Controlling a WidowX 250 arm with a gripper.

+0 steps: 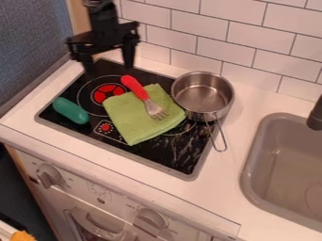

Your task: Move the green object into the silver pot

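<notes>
Pincer (108, 69): released, 2 fingers apart, 0 items held. Green object (70, 110) lies on the stovetop (151, 155), left of the cloth (125, 117). I judge it light, firm, smooth; rounded flanks could slip. Best hold: mid-length, across its narrow width. Destination: silver pot (200, 99).

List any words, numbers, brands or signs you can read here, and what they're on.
No text is legible enough to quote.
Stove: small marks around the red dot, too small to read.
Oven front: faint print near the right knob, too small to read.
Pot, green object, cloth: no lettering I can make out.
</notes>
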